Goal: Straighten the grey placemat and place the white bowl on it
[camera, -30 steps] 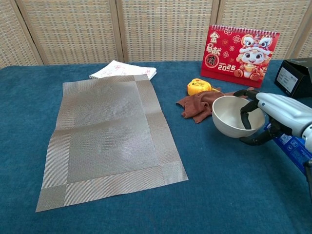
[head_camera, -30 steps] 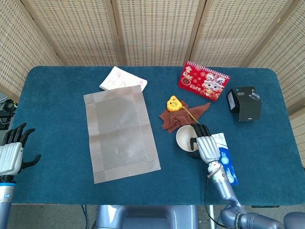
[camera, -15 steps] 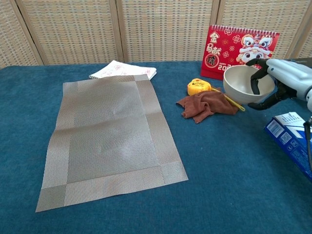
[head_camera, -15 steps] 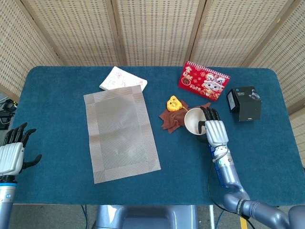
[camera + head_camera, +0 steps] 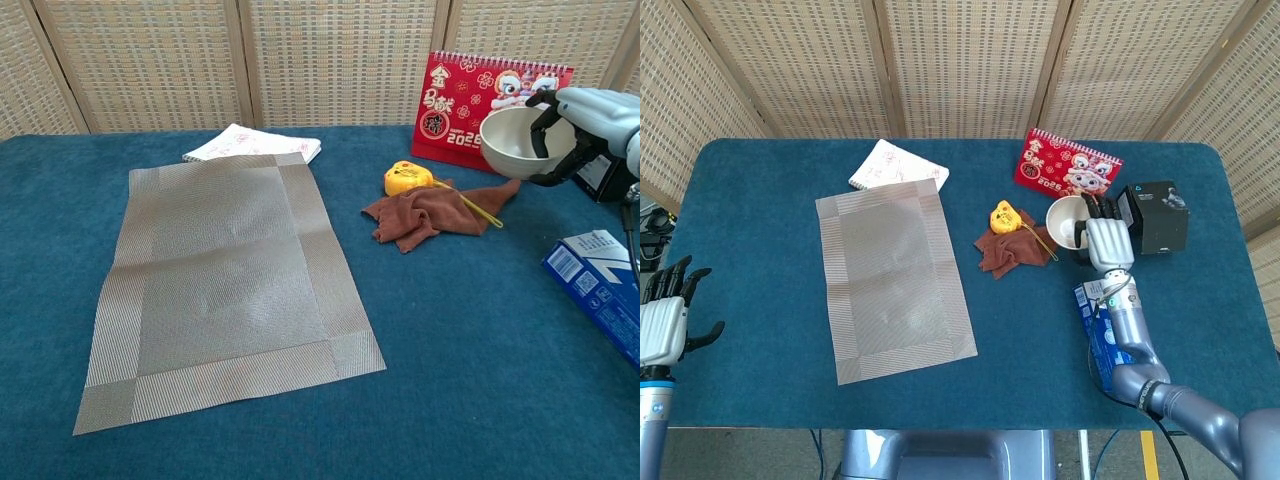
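Grey placemat lies slightly skewed on the blue table, white bowl well apart to its right, gripped at the rim and held aloft by the right hand. Only the head view shows the left hand, empty with fingers spread at the table's left edge. Since 0.5 s ago the bowl has risen farther toward the red calendar; placemat unchanged.

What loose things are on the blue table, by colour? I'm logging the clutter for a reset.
Grey: 1, woven placemat
White: 2, bowl, paper booklet
Red: 1, desk calendar
Yellow: 1, small toy
Brown: 1, crumpled cloth
Black: 1, box
Blue: 1, carton
Total: 8
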You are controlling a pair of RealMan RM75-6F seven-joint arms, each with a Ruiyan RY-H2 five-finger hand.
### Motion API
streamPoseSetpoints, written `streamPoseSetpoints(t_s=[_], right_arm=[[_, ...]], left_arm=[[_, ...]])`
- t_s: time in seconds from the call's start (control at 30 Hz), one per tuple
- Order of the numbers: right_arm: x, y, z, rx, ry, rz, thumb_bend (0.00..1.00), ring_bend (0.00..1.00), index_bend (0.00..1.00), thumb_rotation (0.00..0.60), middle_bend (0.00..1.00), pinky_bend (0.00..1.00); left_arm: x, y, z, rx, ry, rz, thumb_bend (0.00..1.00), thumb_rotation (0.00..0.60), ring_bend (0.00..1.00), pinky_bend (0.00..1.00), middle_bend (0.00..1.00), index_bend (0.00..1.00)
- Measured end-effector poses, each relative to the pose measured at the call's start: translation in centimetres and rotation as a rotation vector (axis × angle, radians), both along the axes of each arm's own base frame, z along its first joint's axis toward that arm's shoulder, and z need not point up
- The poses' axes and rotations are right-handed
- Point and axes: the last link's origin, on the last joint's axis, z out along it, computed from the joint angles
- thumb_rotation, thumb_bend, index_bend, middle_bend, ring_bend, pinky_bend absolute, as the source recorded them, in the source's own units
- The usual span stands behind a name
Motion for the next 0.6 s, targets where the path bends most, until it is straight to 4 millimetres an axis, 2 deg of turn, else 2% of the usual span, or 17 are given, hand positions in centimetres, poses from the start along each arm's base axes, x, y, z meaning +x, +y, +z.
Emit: streamPoseSetpoints(t_s=[0.17, 0.37, 0.47, 0.6], right_arm=[[-1.1, -1.0, 0.3, -0.004, 0.002, -0.042, 0.42, 0.0, 0.77, 0.6, 0.18, 0.0], [-2.4, -1.0, -0.4, 0.014, -0.001, -0.076, 0.42, 0.0, 0.77, 0.6, 0.18, 0.0], [-2.8, -0.7, -1.0, 0.026, -0.015, -0.084, 0.39, 0.0, 0.77, 0.6, 0.17, 0.0], [-3.2, -0.2, -1.8, 0.044, -0.017, -0.087, 0.33, 0.0, 0.71, 0.6, 0.12, 0.0]], left_arm=[[-0.1, 0.1, -0.1, -0.001, -0.001, 0.008, 0.24, 0.6, 0.0, 0.0, 0.0, 0.18], [-0.1, 0.2, -0.1, 0.017, -0.007, 0.008, 0.24, 0.6, 0.0, 0.0, 0.0, 0.19], [-0.2, 0.3, -0.2, 0.018, -0.008, 0.014, 0.24, 0.6, 0.0, 0.0, 0.0, 0.19], [-0.1, 0.3, -0.3, 0.01, -0.005, 0.014, 0.24, 0.6, 0.0, 0.0, 0.0, 0.19]])
